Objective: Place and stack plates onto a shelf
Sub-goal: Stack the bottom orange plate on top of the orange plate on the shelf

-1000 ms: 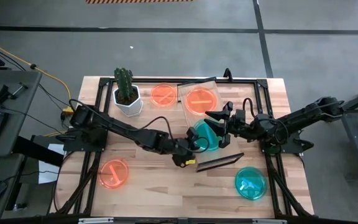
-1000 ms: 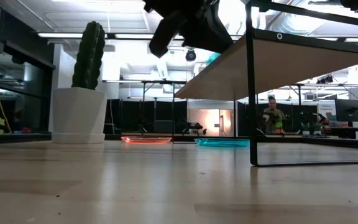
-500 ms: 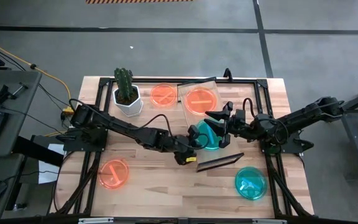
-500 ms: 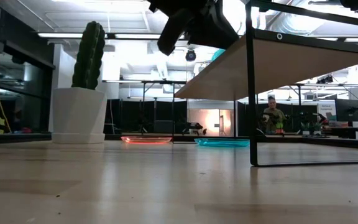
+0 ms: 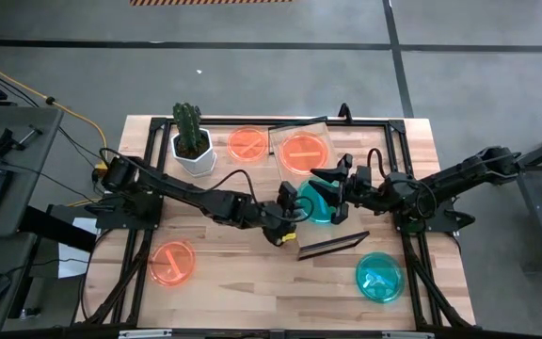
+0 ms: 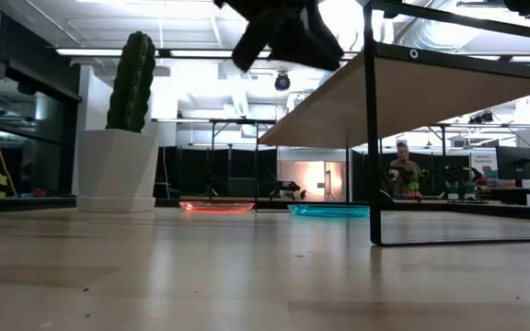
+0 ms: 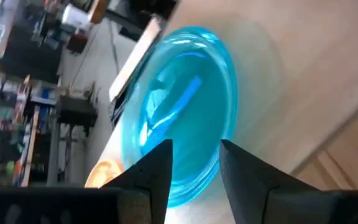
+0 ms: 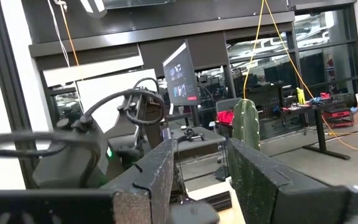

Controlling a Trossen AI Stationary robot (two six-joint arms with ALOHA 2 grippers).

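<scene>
While the low view hides it, a teal plate (image 5: 316,204) sits on the shelf (image 5: 320,133) | left gripper (image 5: 290,201) — fingers apart, beside it | right gripper (image 5: 332,184) — fingers apart, empty.

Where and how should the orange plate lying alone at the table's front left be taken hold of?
From straight above, by the rim: the orange plate lies flat on the table, so a claw cannot slide under it. One finger inside the rim, one outside; the frame bar crowds its left side, so any other side should do.
</scene>
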